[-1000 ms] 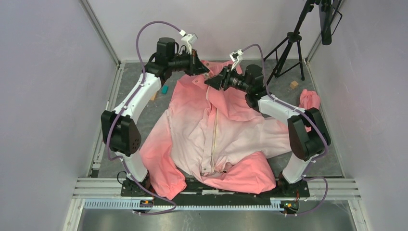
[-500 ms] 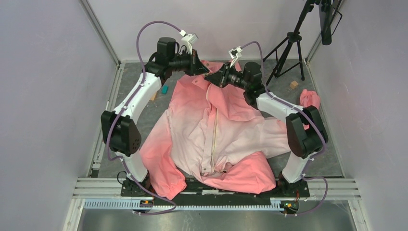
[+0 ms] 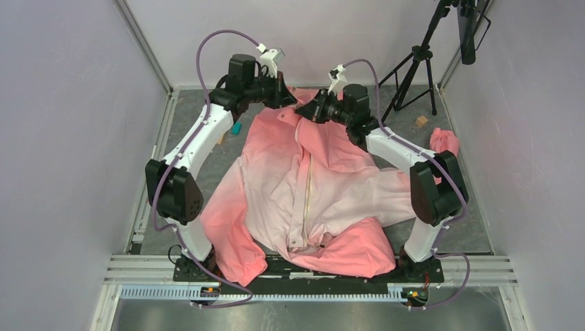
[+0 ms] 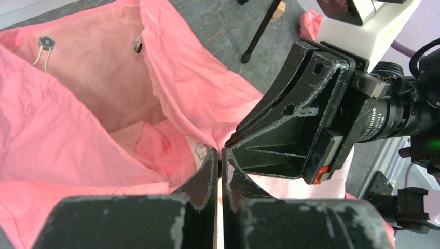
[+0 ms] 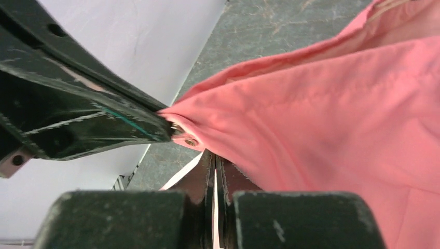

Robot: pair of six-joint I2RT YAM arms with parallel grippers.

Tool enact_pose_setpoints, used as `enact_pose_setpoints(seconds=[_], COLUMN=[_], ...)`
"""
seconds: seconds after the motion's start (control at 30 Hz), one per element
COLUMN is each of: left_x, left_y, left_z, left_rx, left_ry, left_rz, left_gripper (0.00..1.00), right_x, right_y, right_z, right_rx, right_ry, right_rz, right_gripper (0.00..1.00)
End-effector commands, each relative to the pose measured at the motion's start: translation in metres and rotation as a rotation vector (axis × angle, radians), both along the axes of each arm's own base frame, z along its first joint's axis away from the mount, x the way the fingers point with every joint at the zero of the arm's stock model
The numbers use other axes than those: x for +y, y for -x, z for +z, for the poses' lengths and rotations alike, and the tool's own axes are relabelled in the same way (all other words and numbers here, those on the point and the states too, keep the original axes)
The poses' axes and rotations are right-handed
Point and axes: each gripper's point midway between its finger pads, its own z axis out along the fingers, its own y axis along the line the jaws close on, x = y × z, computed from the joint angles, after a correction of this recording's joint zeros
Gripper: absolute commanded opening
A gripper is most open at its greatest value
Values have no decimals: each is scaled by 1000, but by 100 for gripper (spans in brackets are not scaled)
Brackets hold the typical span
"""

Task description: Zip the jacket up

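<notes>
Now the jacket (image 3: 310, 193) lies spread on the counter (image 3: 181, 114); left tool (image 3: 290, 100) and right tool (image 3: 307, 110) each pinch fabric at its collar. Best hold that edge taut and pull evenly.

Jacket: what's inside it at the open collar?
Inside the jacket there is pink lining with two eyelets, and a pale cord at the left one. Lower down, the fronts cover the inside.
</notes>
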Motion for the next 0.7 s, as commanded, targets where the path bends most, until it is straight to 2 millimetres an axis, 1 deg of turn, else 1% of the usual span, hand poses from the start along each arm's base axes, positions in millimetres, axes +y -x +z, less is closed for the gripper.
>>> enact_pose_setpoints(seconds=[0.0,0.1,0.17,0.27,0.3,0.37,0.4,0.43,0.5,0.53,0.57,0.63,0.67], left_x=[16,22,21,21,20,15,13,11,7,7,6,8,9], left_y=[0,-4,-6,-14,-15,-18,-19,-20,-19,-19,-18,-15,-14], left_z=[59,74,79,72,70,67,64,62,59,57,56,50,49], left_rx=[-178,-291,-312,-293,-285,-257,-235,-217,-194,-184,-182,-177,-178], left_ry=[18,23,26,21,22,28,24,22,26,26,30,35,40], left_rz=[87,137,132,154,156,140,133,126,101,102,97,110,118], left_gripper=[2,2,2,2,2,2,3,6,28,42,53,69,73], right_x=[-22,-17,-13,-15,-13,-10,-8,-5,-2,-2,-1,0,1], right_y=[-19,-9,-3,0,3,10,12,16,16,16,16,14,14], right_z=[-47,-44,-33,-30,-31,-32,-28,-26,-16,-12,-11,-11,-12], right_rx=[131,121,81,82,94,107,105,111,99,97,96,98,100], right_ry=[94,92,69,64,53,17,-14,-48,-89,-103,-108,-109,-108], right_rz=[-94,-35,-12,-5,2,30,41,59,69,70,72,74,76], right_gripper=[0,0,1,0,0,0,0,0,0,0,0,0,0])
